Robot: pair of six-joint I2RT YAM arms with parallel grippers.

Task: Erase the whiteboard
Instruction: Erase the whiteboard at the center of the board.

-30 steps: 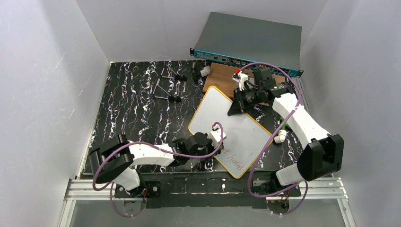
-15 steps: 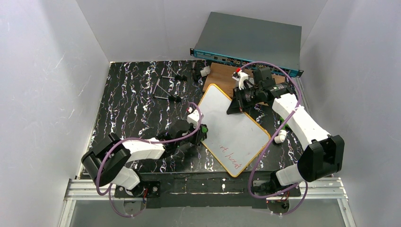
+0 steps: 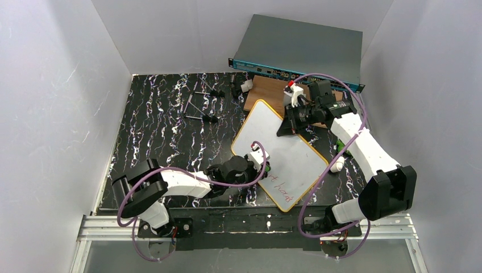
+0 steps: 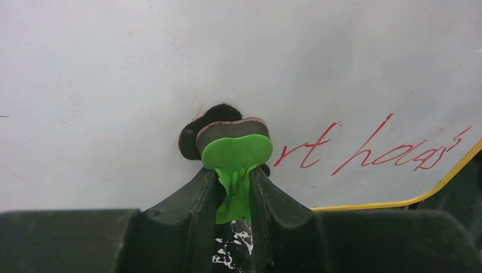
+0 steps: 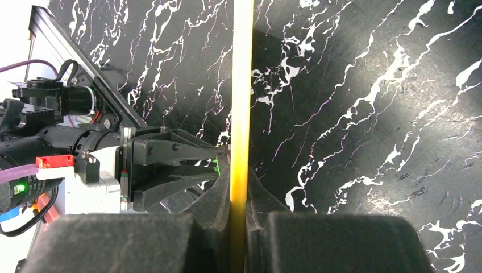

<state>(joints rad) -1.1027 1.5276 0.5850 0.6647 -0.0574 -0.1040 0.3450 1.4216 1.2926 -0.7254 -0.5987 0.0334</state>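
The whiteboard (image 3: 295, 153) lies slanted on the black marbled table, white with a thin orange-yellow frame. Red handwriting (image 3: 278, 186) remains near its near corner and shows in the left wrist view too (image 4: 369, 153). My left gripper (image 3: 260, 164) (image 4: 234, 190) is shut on a green-handled eraser (image 4: 236, 156), whose dark felt pad (image 4: 196, 129) presses on the white surface just left of the writing. My right gripper (image 3: 283, 128) (image 5: 239, 182) is shut on the board's far yellow edge (image 5: 241, 85).
A brown wooden board (image 3: 266, 94) lies under the whiteboard's far corner. A grey rack box (image 3: 301, 51) stands at the back. Metal rods with black ends (image 3: 199, 108) lie at mid-left. Small white parts (image 3: 337, 165) sit to the right of the whiteboard.
The left gripper swept with the eraser to the board's left edge, then came back right and nearer, to beside the writing. The right gripper kept its hold; the board shifted slightly.
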